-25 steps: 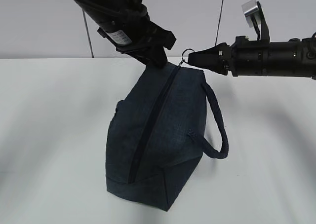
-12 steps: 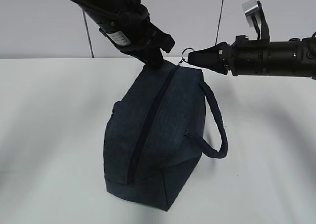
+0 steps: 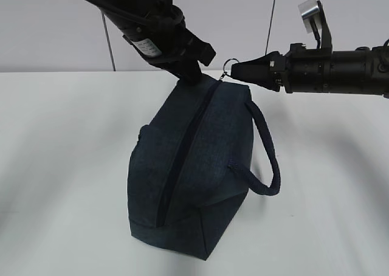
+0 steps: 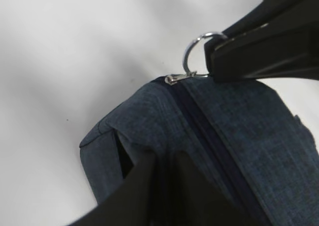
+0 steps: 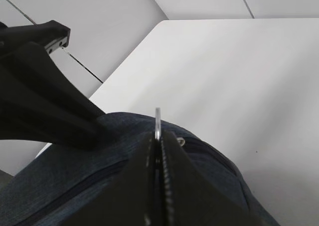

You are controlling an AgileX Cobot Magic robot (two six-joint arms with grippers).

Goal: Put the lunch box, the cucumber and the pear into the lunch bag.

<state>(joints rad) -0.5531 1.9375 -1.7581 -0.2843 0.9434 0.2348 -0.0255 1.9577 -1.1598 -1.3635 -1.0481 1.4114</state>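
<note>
Standing on the white tabletop (image 3: 61, 166), one navy lunch bag (image 3: 194, 166) is the only task thing in sight; its top zipper (image 3: 182, 151) runs closed along its length, so nothing inside can be seen. One corded loop handle (image 3: 264, 151) hangs off the side of the bag toward the right arm. At the far upper end of the bag, the silver ring pull (image 4: 195, 52) sticks up from the zipper slider. The right gripper (image 3: 234, 71) has its fingers pressed together on that ring, the thin metal edge showing between the tips in the right wrist view. The left gripper (image 3: 191, 76) meets the same far end of the bag, just beside the slider; its fingers (image 4: 149, 186) are nearly together, pinching the navy fabric there. A white label with small print sits on the left arm above the bag, too blurred to read.
</note>
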